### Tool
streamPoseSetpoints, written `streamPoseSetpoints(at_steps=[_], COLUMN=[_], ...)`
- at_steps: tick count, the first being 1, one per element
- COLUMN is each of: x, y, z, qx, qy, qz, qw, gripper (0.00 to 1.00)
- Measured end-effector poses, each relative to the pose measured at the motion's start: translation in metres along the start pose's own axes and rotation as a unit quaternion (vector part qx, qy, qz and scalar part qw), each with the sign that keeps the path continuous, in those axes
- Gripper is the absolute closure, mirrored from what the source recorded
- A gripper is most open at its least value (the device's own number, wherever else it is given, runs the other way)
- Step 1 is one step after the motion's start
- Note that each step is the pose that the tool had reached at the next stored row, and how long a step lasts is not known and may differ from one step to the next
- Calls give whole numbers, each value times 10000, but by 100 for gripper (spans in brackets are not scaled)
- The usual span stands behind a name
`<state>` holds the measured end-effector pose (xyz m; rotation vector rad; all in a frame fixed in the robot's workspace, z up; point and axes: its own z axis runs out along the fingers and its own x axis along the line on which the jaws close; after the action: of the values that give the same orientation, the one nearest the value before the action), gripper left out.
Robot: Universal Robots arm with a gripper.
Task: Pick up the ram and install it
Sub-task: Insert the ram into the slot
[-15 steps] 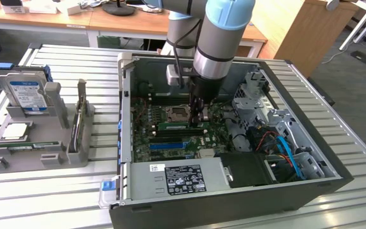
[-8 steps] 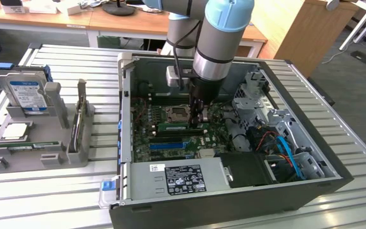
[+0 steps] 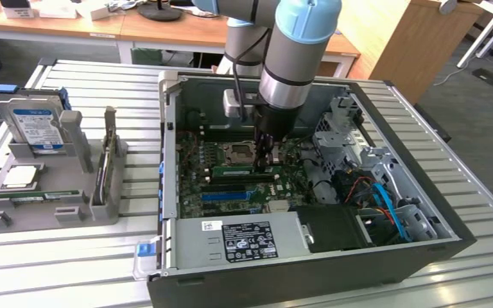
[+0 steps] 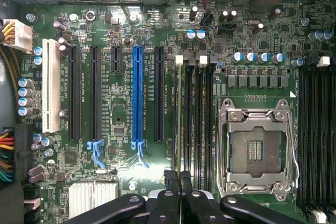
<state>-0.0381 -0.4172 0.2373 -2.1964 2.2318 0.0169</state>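
The ram [image 3: 233, 171] is seen standing on edge in a slot on the motherboard [image 4: 121, 177], just beside the open CPU socket [image 4: 255, 150] and running along it. In the exterior view its green face is shown to the exterior view's left of the gripper [image 4: 179, 178]. The gripper's tips are held on or just over one end of the stick; whether contact is made cannot be told. The fingers are pressed together rather than clamped around the ram. In the wrist view they are placed over the end of the black slots [image 4: 202, 119], between the socket and the blue slot [image 4: 137, 93]. The board is housed in an open case [image 3: 315, 282], which is laid on its side on a slatted table [image 3: 58, 269], with the power supply [image 3: 229, 240] at its near edge. Well apart, at the exterior view's left, a grey tray [image 3: 101, 212] is set. In it a hard drive [image 3: 36, 125] is stood upright, a processor [image 3: 21, 176] is laid flat, and a second green stick [image 3: 45, 195] is laid in front.
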Motion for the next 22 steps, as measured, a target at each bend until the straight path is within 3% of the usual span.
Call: streamPoseSetpoints(at_steps=[22], x=[-12], y=[9], z=[21], qx=[0], qy=[1], qz=[2], qw=[10000], gripper=[88])
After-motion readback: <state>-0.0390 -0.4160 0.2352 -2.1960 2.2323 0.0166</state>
